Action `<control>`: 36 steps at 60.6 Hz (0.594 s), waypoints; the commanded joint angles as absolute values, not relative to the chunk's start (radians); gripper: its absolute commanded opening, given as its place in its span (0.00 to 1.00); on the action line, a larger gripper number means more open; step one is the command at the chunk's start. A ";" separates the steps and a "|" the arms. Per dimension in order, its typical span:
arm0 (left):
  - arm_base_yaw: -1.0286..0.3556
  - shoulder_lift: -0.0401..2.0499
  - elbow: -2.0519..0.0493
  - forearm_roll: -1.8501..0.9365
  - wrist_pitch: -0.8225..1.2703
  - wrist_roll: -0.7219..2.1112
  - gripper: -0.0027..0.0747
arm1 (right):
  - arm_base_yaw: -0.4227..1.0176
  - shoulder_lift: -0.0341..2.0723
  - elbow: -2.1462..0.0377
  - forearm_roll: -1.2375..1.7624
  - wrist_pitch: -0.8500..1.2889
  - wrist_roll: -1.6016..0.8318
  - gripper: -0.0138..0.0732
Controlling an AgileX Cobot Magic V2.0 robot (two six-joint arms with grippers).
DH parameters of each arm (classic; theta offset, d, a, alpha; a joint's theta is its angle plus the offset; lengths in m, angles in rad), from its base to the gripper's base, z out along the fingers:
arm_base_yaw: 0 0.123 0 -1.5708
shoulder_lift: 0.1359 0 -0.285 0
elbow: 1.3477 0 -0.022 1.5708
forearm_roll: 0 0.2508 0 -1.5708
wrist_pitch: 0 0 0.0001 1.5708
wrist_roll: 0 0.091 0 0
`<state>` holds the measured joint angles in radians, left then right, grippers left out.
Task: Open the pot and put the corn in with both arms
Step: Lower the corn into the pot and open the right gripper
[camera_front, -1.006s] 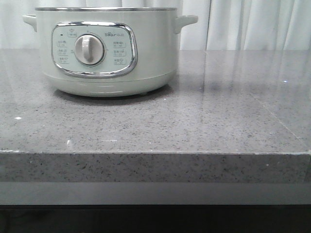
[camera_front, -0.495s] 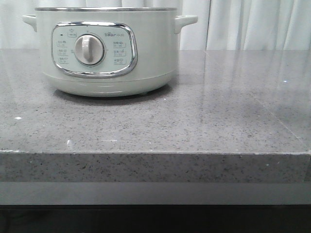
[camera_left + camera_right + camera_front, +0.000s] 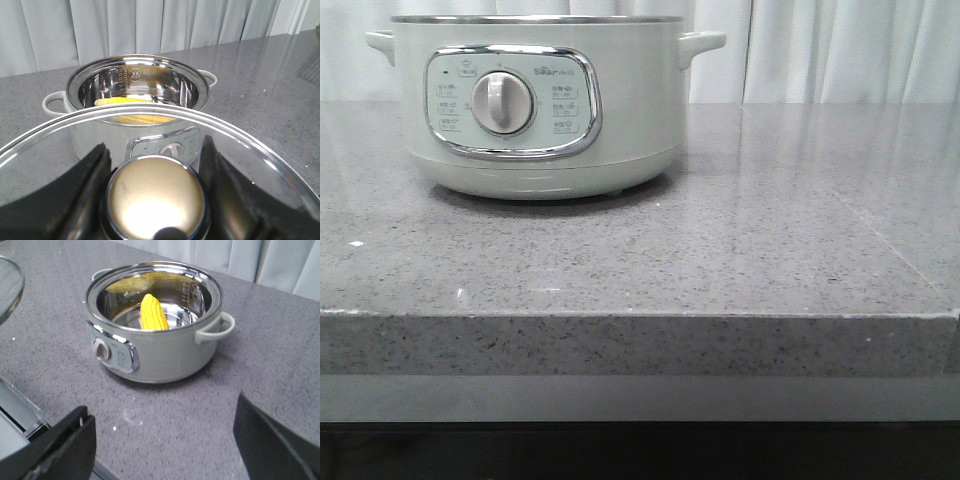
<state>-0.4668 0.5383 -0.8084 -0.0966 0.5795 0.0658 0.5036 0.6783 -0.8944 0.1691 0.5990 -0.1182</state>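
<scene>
Left tool (image 3: 152, 165) first: its dark fingers (image 3: 87, 172) are clamped either side of the knob (image 3: 156, 197) of the glass lid (image 3: 240, 145), holding it clear of the pot (image 3: 137, 107). Pot sits lidless on the grey desk (image 3: 740, 250), at about ten o'clock in the front view, dial (image 3: 503, 103) facing the camera. Corn (image 3: 153, 313) is inside, leaning on the steel wall. Right tool (image 3: 165, 440) hangs above the desk, fingers spread wide, gripping nothing.
</scene>
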 commanded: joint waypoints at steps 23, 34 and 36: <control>-0.468 0.536 -0.849 -0.109 0.431 0.063 0.30 | 0.504 0.566 -0.814 0.180 0.482 -0.121 0.83; -0.468 0.536 -0.849 -0.109 0.431 0.063 0.30 | 0.504 0.566 -0.814 0.180 0.483 -0.121 0.83; -0.468 0.536 -0.849 -0.109 0.431 0.063 0.30 | 0.504 0.566 -0.814 0.180 0.483 -0.121 0.83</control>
